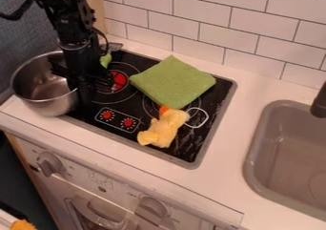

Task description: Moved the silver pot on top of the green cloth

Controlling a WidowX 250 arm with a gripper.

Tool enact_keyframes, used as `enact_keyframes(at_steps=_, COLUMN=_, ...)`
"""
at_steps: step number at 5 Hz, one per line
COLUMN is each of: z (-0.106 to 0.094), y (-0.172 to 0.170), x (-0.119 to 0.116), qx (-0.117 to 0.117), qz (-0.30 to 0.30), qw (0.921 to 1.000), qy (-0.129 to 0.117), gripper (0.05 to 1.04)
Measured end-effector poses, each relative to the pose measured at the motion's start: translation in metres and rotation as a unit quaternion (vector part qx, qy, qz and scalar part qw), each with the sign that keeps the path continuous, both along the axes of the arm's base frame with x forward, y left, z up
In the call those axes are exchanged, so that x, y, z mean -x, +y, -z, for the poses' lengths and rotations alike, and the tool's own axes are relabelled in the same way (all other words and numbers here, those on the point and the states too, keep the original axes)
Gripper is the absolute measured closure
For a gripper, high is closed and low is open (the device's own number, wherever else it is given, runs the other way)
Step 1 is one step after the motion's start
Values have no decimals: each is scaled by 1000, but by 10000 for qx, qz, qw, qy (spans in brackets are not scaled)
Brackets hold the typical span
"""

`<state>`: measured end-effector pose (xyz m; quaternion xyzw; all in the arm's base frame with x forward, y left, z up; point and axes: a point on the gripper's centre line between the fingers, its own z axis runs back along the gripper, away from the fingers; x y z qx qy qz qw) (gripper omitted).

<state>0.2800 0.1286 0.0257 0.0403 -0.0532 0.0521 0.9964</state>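
Silver pot (47, 88) sits across the cooktop's (191, 150) left edge, gripper (86, 83) right at its right rim, clamped or apart, can't tell. Green cloth (172, 81) lies far right on the cooktop, yellow plush toy (164, 129) at its near corner; worktop (223, 179) runs on to the sink (253, 150).

I'm at work in a kitchen, a toy or play one by the look of it. A black cooktop (215, 100) is set into my pale bench (239, 129), with a red burner spot (119, 81) and red control dials (117, 119). Off to one side I have a grey sink (280, 148) with a dark faucet (320, 103). White brick-pattern tiles (198, 9) run behind, and an oven-style front below carries chunky knobs (50, 163) and a handle (92, 215).
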Motion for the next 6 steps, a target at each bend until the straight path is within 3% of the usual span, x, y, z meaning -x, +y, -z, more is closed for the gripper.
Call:
enact_keyframes(at_steps=3, z=-13, y=8, x=1, qx=-106, qz=-71, qw=9999, qy=26, gripper=1011)
enact_keyframes(at_steps=5, z=-58, y=-26, x=-27, qx=-687, qz=413, qw=9958, qy=-438, gripper=1011)
enact_keyframes(at_steps=6, z=-69, y=-59, x=-40, qx=-540, qz=761, qw=9936, qy=-632, gripper=1011)
